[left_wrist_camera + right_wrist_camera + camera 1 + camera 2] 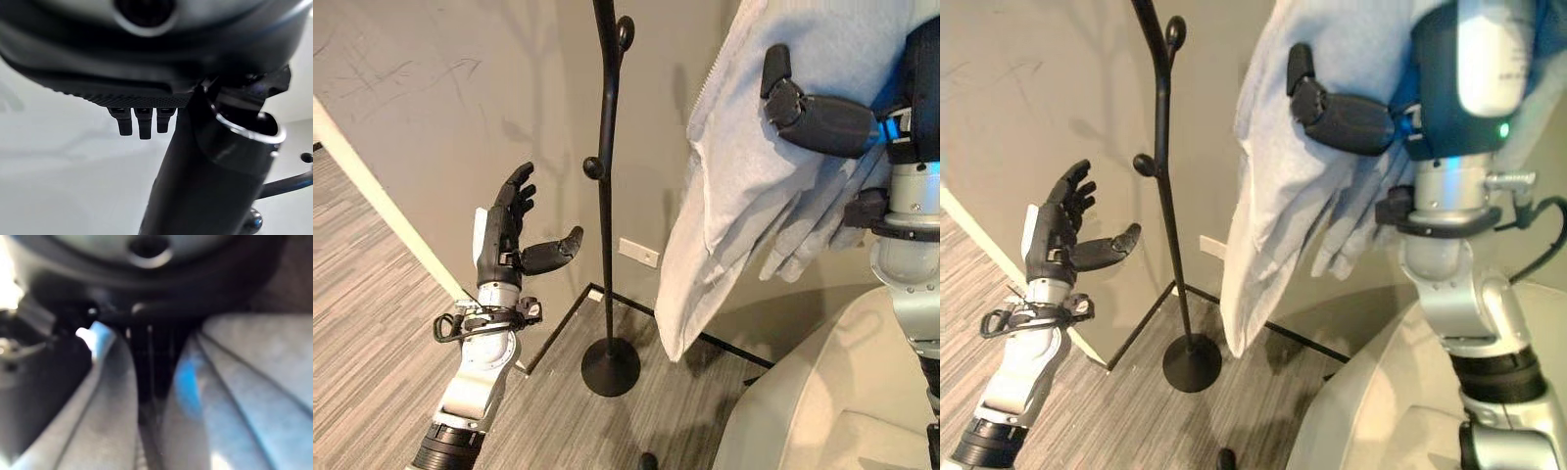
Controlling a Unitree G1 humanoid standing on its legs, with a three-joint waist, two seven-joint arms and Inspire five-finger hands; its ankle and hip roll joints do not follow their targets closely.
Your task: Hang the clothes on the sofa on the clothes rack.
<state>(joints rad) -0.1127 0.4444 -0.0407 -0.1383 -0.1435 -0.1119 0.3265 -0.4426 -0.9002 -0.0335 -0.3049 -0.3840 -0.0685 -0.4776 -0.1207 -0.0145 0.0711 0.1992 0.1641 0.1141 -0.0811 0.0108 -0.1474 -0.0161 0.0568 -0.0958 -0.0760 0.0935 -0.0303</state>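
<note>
We see the right hand, thumb curled over the pale grey fabric garment, lifting it beside the slim black metal clothes rack; the garment hangs apart from the pole. The left hand is raised with its palm toward the rack and fingers spread, grasping nothing.

The grey wood-grain plank floor carries the black metal clothes rack, which stands on its round base near the wall corner. The pale cream sofa sits right of that rack base.
</note>
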